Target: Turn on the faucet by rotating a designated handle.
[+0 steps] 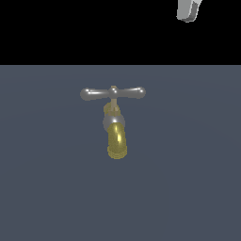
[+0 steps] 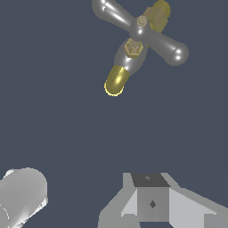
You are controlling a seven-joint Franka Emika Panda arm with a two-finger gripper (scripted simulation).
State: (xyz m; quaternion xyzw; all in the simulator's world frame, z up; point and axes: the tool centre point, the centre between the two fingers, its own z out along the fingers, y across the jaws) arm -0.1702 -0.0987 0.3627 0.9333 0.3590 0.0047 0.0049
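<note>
The faucet stands mid-scene in the exterior view, its golden-brass spout pointing toward the camera below a silver elbow. Above it, the silver-grey handle lies level as a crossbar with two bulbous ends and a grey hub. Only a grey fingertip of my gripper shows, high up at the exterior view's right, well apart from the handle. In the wrist view the faucet and handle are seen from above. My gripper holds nothing, and whether it is open or shut is unclear.
The faucet rests on a flat dark blue-grey surface that fills the lower scene, with black background above. A rounded grey part, probably of the arm, shows at the wrist view's edge.
</note>
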